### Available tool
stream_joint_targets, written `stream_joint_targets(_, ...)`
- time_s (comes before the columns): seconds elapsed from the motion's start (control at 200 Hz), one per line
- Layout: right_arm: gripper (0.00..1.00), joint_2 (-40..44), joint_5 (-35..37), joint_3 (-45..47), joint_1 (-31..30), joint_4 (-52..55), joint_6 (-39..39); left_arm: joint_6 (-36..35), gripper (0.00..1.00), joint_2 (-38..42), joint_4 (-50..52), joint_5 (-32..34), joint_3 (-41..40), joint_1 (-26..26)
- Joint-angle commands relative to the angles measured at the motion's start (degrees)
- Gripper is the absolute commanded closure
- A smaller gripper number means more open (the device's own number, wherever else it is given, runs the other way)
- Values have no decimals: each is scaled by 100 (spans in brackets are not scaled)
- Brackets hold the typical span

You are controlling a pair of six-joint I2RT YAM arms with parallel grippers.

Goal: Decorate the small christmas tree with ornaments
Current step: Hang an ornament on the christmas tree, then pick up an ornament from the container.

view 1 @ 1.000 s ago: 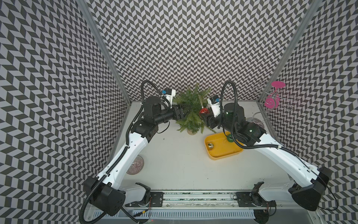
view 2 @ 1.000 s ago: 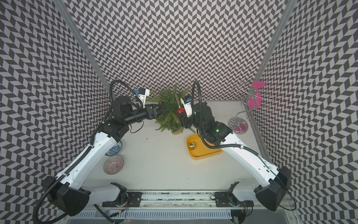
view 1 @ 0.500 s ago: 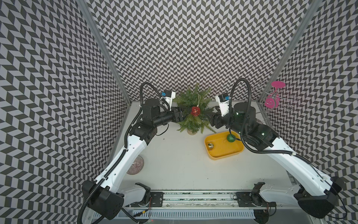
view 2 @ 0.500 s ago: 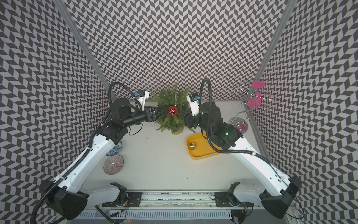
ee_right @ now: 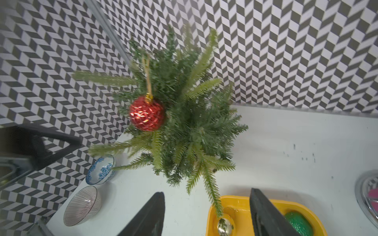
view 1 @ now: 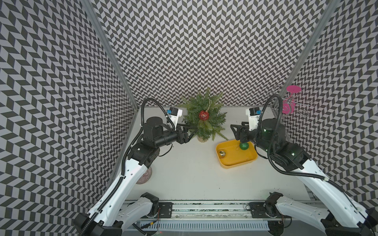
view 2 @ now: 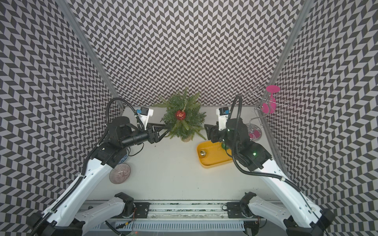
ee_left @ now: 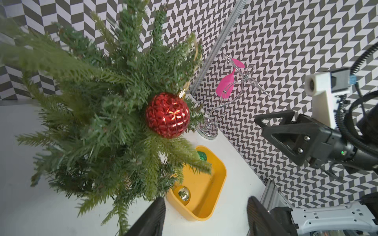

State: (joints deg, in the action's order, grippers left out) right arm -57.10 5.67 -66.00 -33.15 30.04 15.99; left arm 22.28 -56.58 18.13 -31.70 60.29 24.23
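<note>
the right hand (view 1: 238, 132) is spread wide and holds nothing. at its 6 o'clock the green ball (view 1: 244, 145) lies in the yellow tray (view 1: 235, 166), the gold ball (view 1: 222, 154) at the tray's 9 o'clock end. they look light, round, slippery and easy to crack, so pinch the thin string. the left hand (view 1: 192, 131) is spread wide too, at 9 o'clock of the tree (view 1: 213, 122). the red ball (view 1: 204, 115) hangs on it.

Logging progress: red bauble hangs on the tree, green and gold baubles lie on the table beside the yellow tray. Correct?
Not quite. The red bauble does hang on the tree, but the green bauble and gold bauble lie inside the yellow tray, not beside it. A top view shows this.
</note>
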Motion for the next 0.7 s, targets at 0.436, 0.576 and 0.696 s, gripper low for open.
stream_joint_targets(0.436,37,-90,-1778,2184,669,-692,1497,-5,35,693,-444,1542,-1903,1714)
stream_joint_targets(0.576,37,-552,-2036,2409,558,-763,1554,-4,35,650,-536,1728,-2060,1900)
stream_joint_targets(0.696,34,-789,-2162,2599,439,-1105,1602,0,34,576,-512,1798,-2099,1931)
